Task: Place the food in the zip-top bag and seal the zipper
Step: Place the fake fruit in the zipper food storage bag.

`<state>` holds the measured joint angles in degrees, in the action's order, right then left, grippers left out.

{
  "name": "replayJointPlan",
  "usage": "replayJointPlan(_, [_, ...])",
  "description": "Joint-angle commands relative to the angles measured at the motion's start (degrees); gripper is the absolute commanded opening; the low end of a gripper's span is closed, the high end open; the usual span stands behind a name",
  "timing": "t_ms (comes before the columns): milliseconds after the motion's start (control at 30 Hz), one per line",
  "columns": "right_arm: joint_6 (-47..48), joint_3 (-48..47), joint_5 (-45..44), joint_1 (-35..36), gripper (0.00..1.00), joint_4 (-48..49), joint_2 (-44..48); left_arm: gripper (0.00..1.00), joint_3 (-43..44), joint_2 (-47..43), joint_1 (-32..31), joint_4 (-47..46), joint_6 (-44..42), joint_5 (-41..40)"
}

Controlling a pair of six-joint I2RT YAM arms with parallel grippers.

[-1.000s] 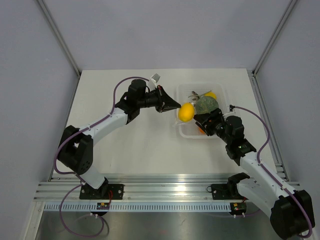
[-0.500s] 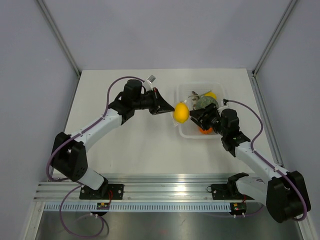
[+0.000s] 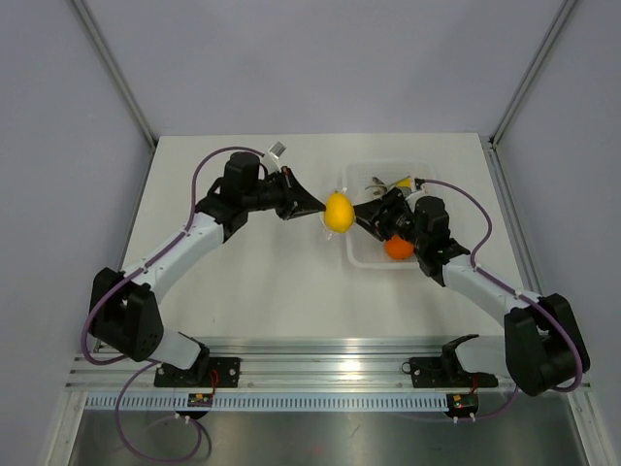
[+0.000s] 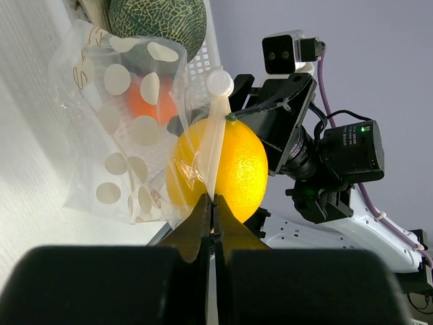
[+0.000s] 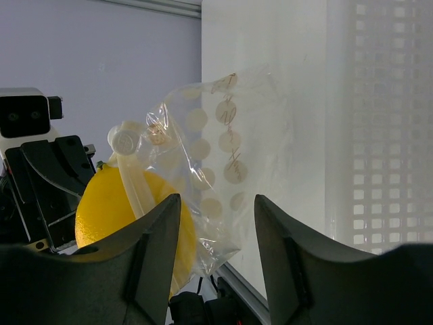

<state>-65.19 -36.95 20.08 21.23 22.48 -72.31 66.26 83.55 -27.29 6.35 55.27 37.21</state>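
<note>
The yellow lemon [image 3: 338, 212] hangs above the table between my two grippers, only partly inside the clear dotted zip-top bag [image 4: 118, 128]. My left gripper [image 3: 313, 206] is shut on the bag's mouth edge, pinching the pale zipper strip [image 4: 214, 145] just below the lemon [image 4: 226, 166]. My right gripper [image 3: 362, 216] is open and empty just right of the lemon. In the right wrist view the lemon [image 5: 111, 203] lies left of my left finger [image 5: 152, 237], outside the open jaws, and the bag [image 5: 220, 145] hangs beyond them.
A rigid clear tray [image 3: 388, 264] stands on the right half of the table under my right arm, with a round orange fruit [image 3: 398, 248] in it. A grey-green melon [image 4: 159, 17] shows behind the bag. The tray's gridded wall [image 5: 379, 135] fills the right.
The lemon and bag have moved left and slightly away from the tray. Both grippers moved left with them, the right arm stretching further across.
</note>
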Motion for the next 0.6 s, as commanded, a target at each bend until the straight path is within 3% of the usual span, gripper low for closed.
replayJointPlan(0, [-0.6,-2.0,2.3,2.8,0.56,6.5,0.1,0.00,-1.6,-2.0,0.1,-1.7,-0.2,1.5])
replayJointPlan(567, [3.4,-0.6,0.9,5.1,0.55,2.7,-3.5,0.00,-7.6,1.4,1.2,-6.0,-1.1,2.6])
